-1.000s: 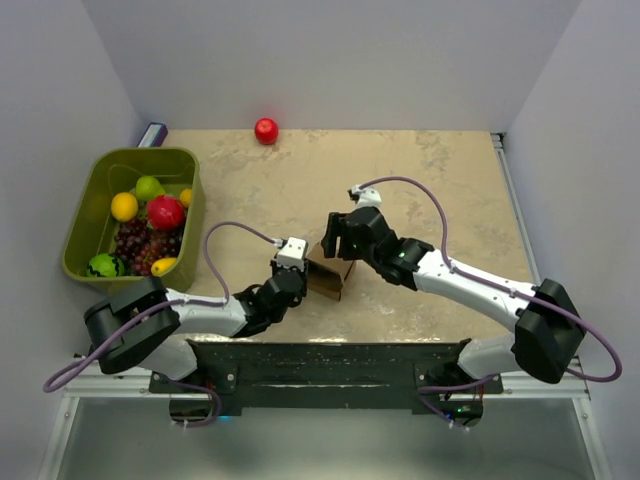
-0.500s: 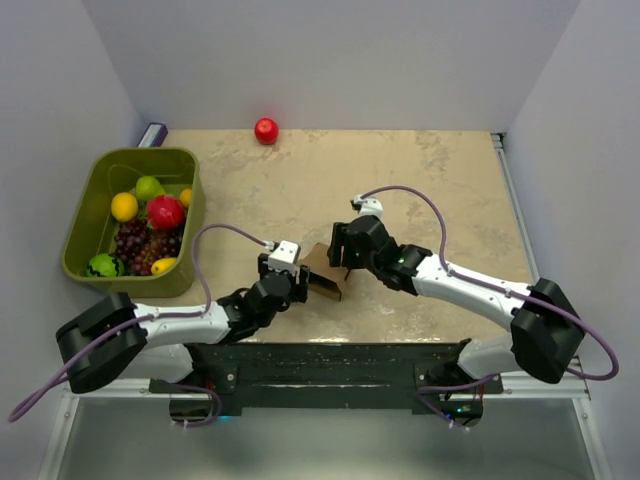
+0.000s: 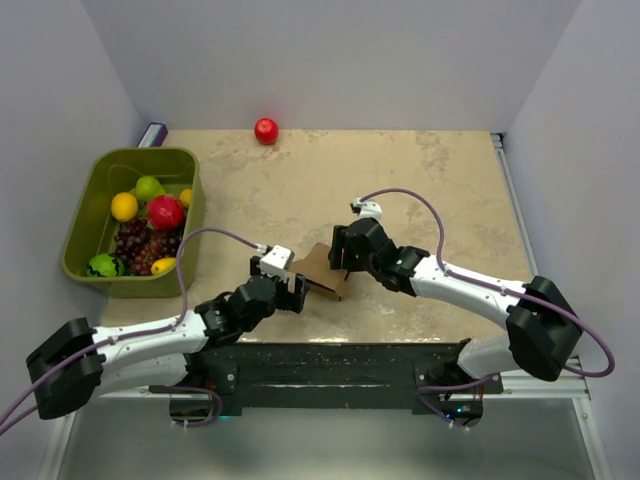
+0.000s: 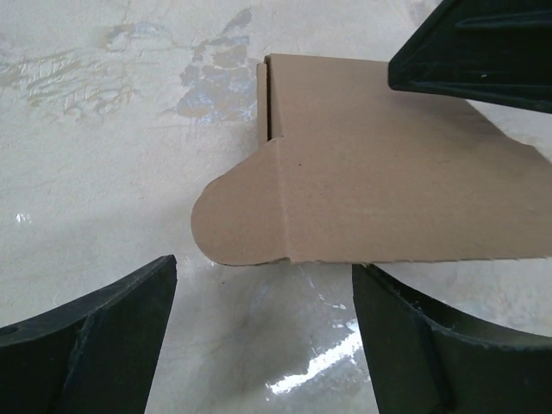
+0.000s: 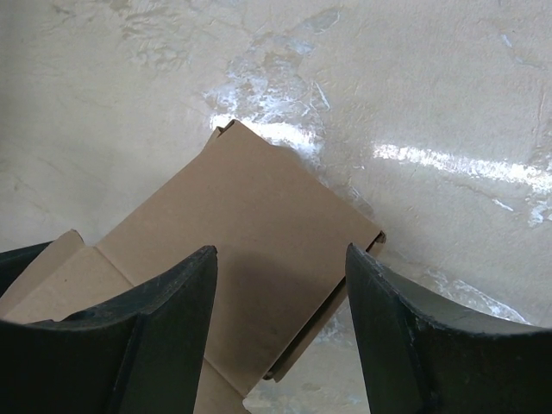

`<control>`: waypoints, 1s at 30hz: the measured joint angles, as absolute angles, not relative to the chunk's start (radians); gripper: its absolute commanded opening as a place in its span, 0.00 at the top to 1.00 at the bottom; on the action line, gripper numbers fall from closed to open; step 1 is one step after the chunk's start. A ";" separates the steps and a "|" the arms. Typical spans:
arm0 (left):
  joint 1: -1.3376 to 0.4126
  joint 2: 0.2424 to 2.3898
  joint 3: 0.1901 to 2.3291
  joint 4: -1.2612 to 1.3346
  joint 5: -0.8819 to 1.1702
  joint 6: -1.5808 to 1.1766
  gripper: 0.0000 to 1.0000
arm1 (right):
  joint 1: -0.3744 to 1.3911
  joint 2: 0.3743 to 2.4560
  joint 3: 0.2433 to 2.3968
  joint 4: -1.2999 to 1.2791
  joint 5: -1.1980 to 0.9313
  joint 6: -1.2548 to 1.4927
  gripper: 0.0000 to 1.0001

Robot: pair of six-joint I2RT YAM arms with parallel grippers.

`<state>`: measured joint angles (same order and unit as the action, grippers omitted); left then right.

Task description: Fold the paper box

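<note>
The paper box (image 3: 322,270) is plain brown cardboard, lying low on the table between the two grippers. In the left wrist view the paper box (image 4: 379,172) shows a rounded flap (image 4: 237,216) pointing toward my left gripper (image 4: 263,336), which is open and empty just short of that flap. In the top view my left gripper (image 3: 291,291) sits at the box's near-left edge. My right gripper (image 3: 342,263) is over the far-right part. In the right wrist view the right gripper (image 5: 280,250) stands open above the paper box (image 5: 241,216), one finger over the cardboard, the other past its edge.
A green bin (image 3: 95,172) of fruit stands at the left edge of the table. A red apple (image 3: 266,130) lies at the back wall, with a small purple-and-white object (image 3: 152,134) in the back left corner. Walls close in on three sides.
My left gripper has opened, let go of the box and drawn back toward the near left. The right gripper has shifted slightly nearer over the box, which now lies flatter.
</note>
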<state>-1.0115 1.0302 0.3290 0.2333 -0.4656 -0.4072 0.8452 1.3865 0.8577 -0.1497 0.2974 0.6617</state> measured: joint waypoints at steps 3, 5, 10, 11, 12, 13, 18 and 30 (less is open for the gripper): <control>-1.011 0.946 0.329 0.157 -0.427 -0.419 0.12 | 0.845 1.386 0.857 -0.148 0.300 0.662 0.37; -1.011 0.888 0.330 0.093 -0.393 -0.433 0.12 | 0.845 1.386 0.854 -0.143 0.301 0.662 0.37; -1.013 0.788 0.339 -0.049 -0.303 -0.487 0.13 | 0.845 1.386 0.843 -0.142 0.303 0.662 0.37; -1.014 0.773 0.352 -0.088 -0.289 -0.497 0.13 | 0.845 1.386 0.842 -0.142 0.304 0.662 0.37; -1.015 0.759 0.371 -0.128 -0.279 -0.507 0.13 | 0.845 1.386 0.842 -0.142 0.305 0.662 0.37; -1.015 0.744 0.393 -0.168 -0.271 -0.515 0.12 | 0.845 1.386 0.842 -0.142 0.305 0.662 0.37; -1.015 0.664 0.542 -0.283 -0.265 -0.540 0.12 | 0.845 1.386 0.842 -0.142 0.305 0.662 0.37; -0.754 0.962 0.735 -0.196 -0.186 -0.477 0.19 | 0.845 1.386 0.830 -0.142 0.305 0.662 0.39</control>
